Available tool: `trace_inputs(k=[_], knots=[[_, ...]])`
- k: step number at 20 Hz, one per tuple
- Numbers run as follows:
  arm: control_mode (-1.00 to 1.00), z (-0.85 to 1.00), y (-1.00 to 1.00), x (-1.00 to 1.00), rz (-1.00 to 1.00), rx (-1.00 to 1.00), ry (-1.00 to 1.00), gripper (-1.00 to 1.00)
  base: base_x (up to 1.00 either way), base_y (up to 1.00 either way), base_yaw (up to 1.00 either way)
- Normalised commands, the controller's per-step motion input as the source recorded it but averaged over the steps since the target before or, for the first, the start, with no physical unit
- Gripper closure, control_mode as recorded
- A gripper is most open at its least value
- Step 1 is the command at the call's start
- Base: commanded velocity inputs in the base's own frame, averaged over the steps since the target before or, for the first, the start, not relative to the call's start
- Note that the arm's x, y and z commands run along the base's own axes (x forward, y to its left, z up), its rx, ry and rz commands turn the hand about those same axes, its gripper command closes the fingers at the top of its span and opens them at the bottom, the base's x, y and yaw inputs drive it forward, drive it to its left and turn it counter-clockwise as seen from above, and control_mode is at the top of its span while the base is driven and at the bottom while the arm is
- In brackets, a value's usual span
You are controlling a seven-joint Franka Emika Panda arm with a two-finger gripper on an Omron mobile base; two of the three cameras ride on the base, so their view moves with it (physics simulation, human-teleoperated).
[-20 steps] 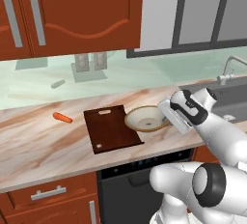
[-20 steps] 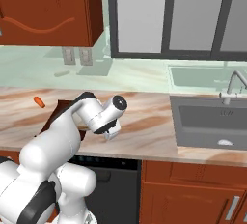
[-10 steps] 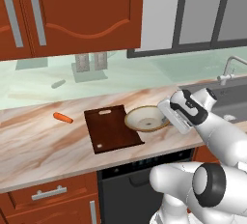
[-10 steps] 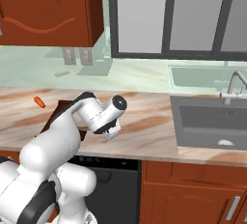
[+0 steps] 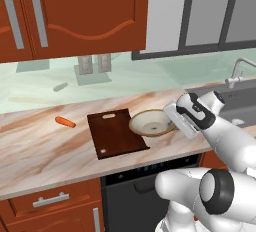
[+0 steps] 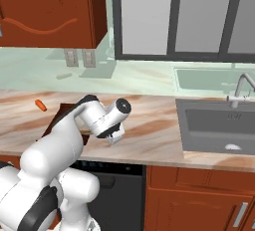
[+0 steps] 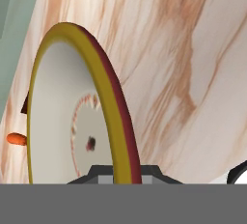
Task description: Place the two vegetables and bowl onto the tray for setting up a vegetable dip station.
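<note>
closest in, the gripper (image 5: 172, 121) is clamped on the near rim of the bowl (image 5: 150, 122), which seems to rest on the counter (image 5: 45, 151) just right of the tray (image 5: 114, 133). farther left lies the carrot (image 5: 65, 121); no cucumber is in sight.

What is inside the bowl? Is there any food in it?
No food. The bowl shows a pale bare inside with a small dark speck at its middle. The gripper, shut on its near rim, hides a little of it.
</note>
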Motion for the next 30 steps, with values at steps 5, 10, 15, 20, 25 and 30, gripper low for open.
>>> trace_inputs(k=[5, 10, 15, 20, 25, 30], knots=[[-1.0, 0.05, 0.01, 0.0, 0.02, 0.0, -0.02, 1.0, 0.0, 0.0, 0.0], [-1.0, 0.26, 0.12, 0.01, 0.03, 0.01, -0.15, 1.0, 0.0, 0.0, 0.0], [-1.0, 0.27, 0.22, 0.05, 0.04, 0.0, -0.09, 1.0, 0.0, 0.0, 0.0], [-1.0, 0.19, 0.31, 0.09, 0.01, 0.0, -0.03, 1.0, 0.0, 0.0, 0.0], [-1.0, 0.11, 0.28, 0.13, 0.02, 0.0, 0.01, 1.0, 0.0, 0.0, 0.0], [-1.0, 0.02, 0.27, 0.18, 0.01, 0.0, 0.0, 1.0, 0.0, 0.0, 0.0]])
